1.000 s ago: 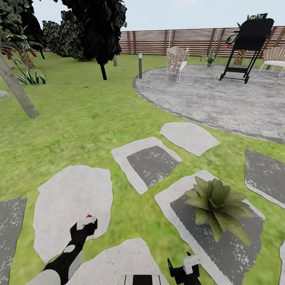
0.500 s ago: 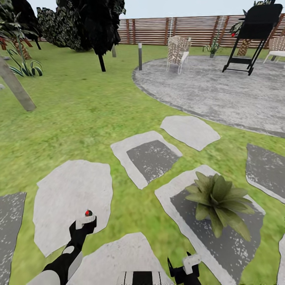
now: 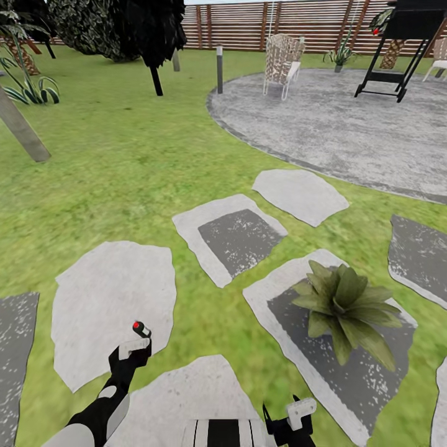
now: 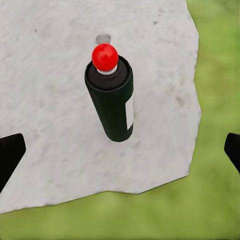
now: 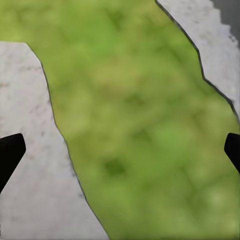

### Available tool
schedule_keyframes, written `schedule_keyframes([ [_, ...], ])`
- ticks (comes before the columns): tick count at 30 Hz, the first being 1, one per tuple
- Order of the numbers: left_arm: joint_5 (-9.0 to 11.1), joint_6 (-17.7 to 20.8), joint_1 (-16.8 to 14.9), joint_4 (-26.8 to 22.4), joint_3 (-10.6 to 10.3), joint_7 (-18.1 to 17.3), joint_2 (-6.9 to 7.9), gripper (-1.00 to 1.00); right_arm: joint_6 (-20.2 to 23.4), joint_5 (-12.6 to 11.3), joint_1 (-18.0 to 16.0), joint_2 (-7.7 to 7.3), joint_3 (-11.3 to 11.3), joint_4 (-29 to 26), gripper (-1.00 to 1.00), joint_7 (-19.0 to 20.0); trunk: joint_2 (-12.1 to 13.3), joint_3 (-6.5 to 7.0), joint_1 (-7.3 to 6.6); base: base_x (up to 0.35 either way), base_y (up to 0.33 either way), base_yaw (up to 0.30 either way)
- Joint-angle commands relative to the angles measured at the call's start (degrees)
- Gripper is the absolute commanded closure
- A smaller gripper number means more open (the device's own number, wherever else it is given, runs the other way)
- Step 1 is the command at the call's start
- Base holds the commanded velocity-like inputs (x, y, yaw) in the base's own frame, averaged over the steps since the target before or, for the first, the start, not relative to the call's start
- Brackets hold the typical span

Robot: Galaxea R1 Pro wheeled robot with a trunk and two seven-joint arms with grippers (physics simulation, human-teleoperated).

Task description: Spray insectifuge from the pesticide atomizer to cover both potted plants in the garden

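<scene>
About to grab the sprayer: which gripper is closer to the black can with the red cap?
Left. The left gripper hangs open right above the atomizer on its pale slab. The right gripper is off over grass, nearer the potted plant.

A back garden, rendered in simulation. Green lawn (image 3: 124,155) crossed by grey stepping slabs (image 3: 112,304), with a round paved patio (image 3: 347,130). Closed in by a slatted wooden fence (image 3: 248,25), with trees (image 3: 149,31) and wicker chairs (image 3: 282,62).

A black spray can with a round red cap (image 4: 111,97) stands on a pale flat stepping slab (image 3: 112,310); the green-leaved potted plant (image 3: 344,307) sits on another slab to the right, before the round paved patio (image 3: 335,133).
</scene>
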Motion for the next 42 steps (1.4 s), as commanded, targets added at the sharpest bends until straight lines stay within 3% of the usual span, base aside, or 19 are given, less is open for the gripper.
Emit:
schedule_keyframes([
  [1, 0.33, -0.19, -0.03, 0.03, -0.06, -0.01, 0.00, -1.00, -0.16, 0.44, -0.02, 0.01, -0.14, 0.03, -1.00, 0.01, -0.01, -0.05, -0.01, 0.000, 0.000, 0.000],
  [30, 0.26, -0.27, -0.03, 0.01, -0.07, -0.01, -0.09, -1.00, -0.17, 0.39, -0.02, 0.03, -0.18, -0.75, -1.00, -0.08, -0.01, -0.08, -0.01, 0.065, 0.008, 0.000],
  [37, 0.25, -0.29, 0.06, 0.00, -0.10, -0.01, -0.09, -1.00, -0.17, 0.32, -0.02, 0.17, -0.17, -10.21, -1.00, -0.18, -0.01, -0.08, -0.01, 0.000, 0.000, 0.000],
  [42, 0.25, -0.32, 0.06, 0.00, -0.15, -0.01, -0.09, -1.00, -0.13, 0.38, -0.02, 0.10, -0.12, -10.43, -1.00, -0.17, -0.01, -0.08, -0.01, 0.000, 0.000, 0.000],
])
